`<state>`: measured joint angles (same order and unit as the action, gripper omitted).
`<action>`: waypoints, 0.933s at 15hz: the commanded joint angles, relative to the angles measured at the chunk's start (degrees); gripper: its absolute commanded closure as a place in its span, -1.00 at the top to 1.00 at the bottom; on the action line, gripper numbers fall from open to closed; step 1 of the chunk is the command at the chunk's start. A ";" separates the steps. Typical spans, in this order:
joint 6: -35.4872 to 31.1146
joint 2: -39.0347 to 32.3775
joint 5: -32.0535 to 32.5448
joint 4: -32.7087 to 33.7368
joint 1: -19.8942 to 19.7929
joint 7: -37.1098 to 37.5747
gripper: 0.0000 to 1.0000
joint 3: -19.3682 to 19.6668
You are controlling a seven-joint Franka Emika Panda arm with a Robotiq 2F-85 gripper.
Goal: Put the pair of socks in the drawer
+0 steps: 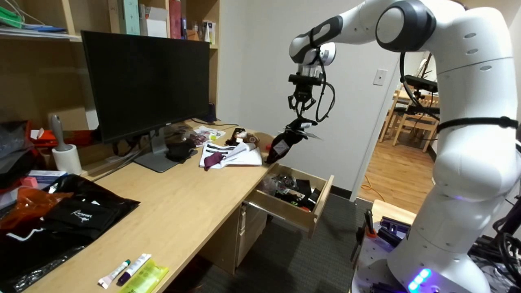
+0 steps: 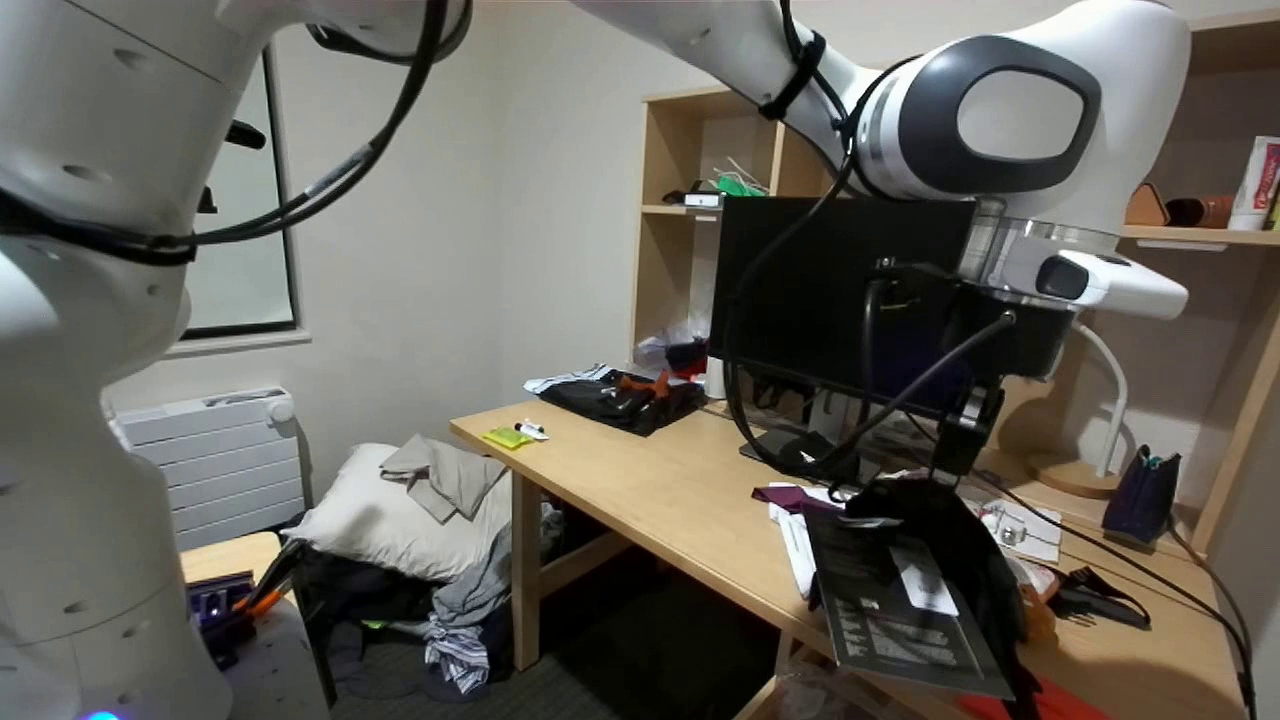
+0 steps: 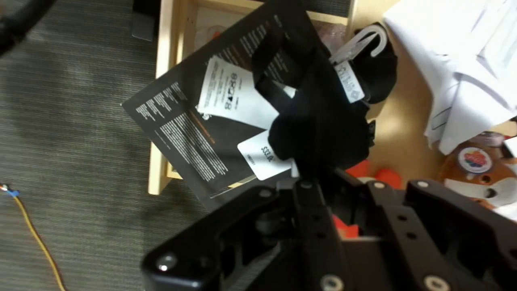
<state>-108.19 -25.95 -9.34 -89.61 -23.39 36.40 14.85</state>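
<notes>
My gripper point(image 1: 299, 113) is shut on a bundle of black soft fabric, which I take as the pair of socks point(image 1: 285, 142). A large dark printed card, white tags and a white hook hang with it. In the wrist view, the socks point(image 3: 319, 129) hang beyond my fingertips point(image 3: 337, 182). In an exterior view the socks point(image 2: 965, 535) hang below my gripper point(image 2: 950, 468). The drawer point(image 1: 281, 210) is pulled open. The socks hang tilted above its inner end, near the desk edge. In the wrist view, the card covers much of the drawer point(image 3: 164, 44).
Inside the drawer lie several black items point(image 1: 303, 187) and clear plastic. White papers point(image 1: 244, 158) with a maroon cloth point(image 1: 212, 160) lie on the desk beside it. A monitor point(image 1: 150, 81), a black bundle point(image 1: 179, 150) and a black bag point(image 1: 87, 213) are further along the desk.
</notes>
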 commanded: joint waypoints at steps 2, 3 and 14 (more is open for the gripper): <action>5.57 -2.39 2.73 -2.39 2.38 4.18 -0.85 4.06; 6.79 -4.14 1.84 -1.72 2.01 3.34 -0.85 3.91; 12.49 -32.43 0.57 19.41 1.15 7.18 -0.86 2.53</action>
<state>-97.65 -50.44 -8.07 -79.94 -21.58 42.14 17.87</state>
